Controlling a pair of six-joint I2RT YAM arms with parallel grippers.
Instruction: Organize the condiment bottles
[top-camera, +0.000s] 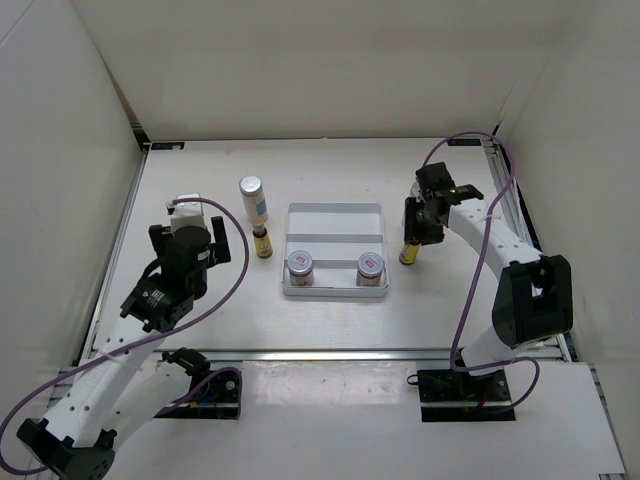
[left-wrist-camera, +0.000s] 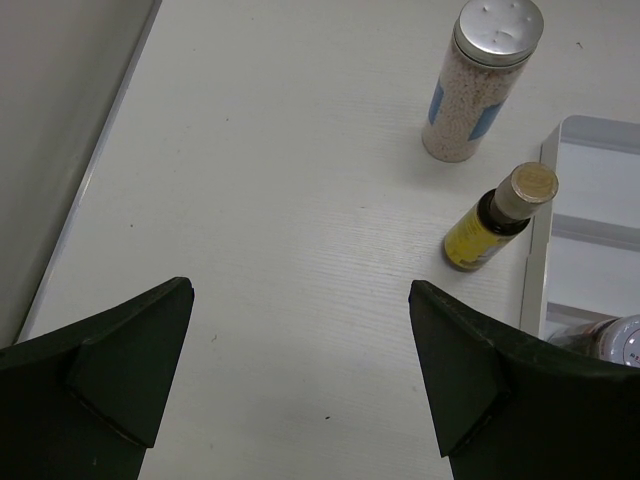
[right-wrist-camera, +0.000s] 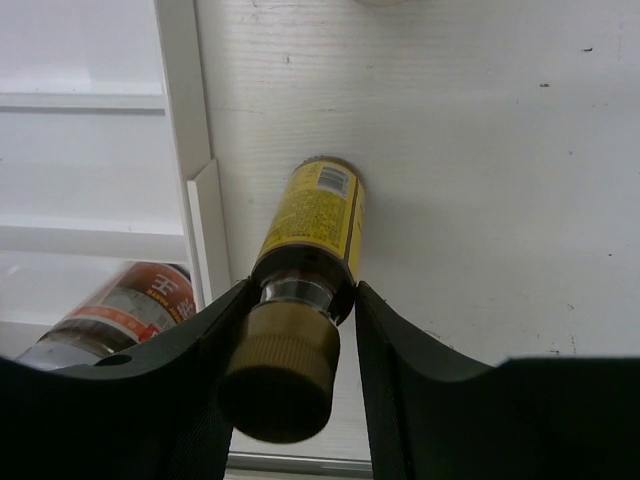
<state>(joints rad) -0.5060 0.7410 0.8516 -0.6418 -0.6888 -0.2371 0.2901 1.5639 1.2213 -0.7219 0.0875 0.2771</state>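
My right gripper (top-camera: 413, 238) (right-wrist-camera: 300, 295) is closing on the neck of a slim amber bottle with a yellow label (top-camera: 408, 253) (right-wrist-camera: 312, 212). This bottle stands on the table just right of the grey tray (top-camera: 335, 212). Two short silver-lidded jars (top-camera: 300, 265) (top-camera: 371, 265) stand in the tray's front compartment. A tall white bottle with a silver cap (top-camera: 253, 197) (left-wrist-camera: 478, 85) and a second amber bottle (top-camera: 263, 241) (left-wrist-camera: 495, 218) stand left of the tray. My left gripper (top-camera: 190, 235) (left-wrist-camera: 300, 290) is open and empty over bare table, near-left of them. The second white bottle is mostly hidden.
The tray's rim (right-wrist-camera: 180, 120) lies close to the left of the bottle at my right gripper, and one jar (right-wrist-camera: 110, 305) shows inside it. White walls enclose the table on the left, back and right. A metal rail (top-camera: 330, 355) runs along the near edge.
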